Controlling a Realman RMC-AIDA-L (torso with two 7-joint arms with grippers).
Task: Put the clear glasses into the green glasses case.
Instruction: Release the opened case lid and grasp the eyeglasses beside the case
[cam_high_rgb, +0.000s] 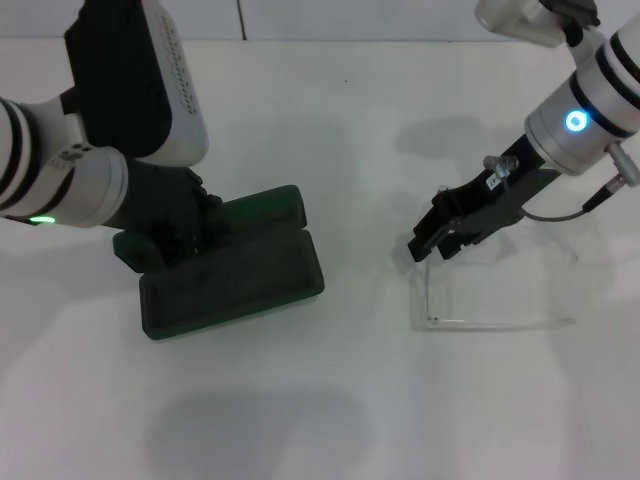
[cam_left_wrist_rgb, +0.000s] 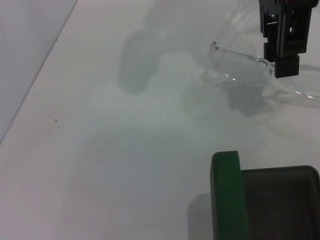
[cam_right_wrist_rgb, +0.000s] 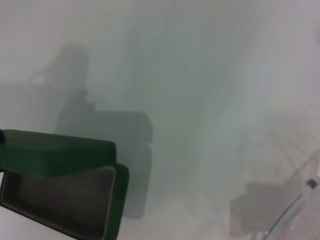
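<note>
The green glasses case (cam_high_rgb: 235, 265) was held open above the worktop (cam_high_rgb: 330, 420), the left gripper (cam_high_rgb: 170, 235) at its left end. The right gripper (cam_high_rgb: 440, 240) was just above the clear glasses (cam_high_rgb: 480, 300) near the worktop's right edge.

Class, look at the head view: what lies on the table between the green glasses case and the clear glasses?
Nothing: between the green glasses case and the clear glasses the head view shows only bare white table.

Right hand (cam_high_rgb: 432, 246) just above clear glasses (cam_high_rgb: 490, 295); left hand (cam_high_rgb: 175, 235) at open green case (cam_high_rgb: 235, 275).
</note>
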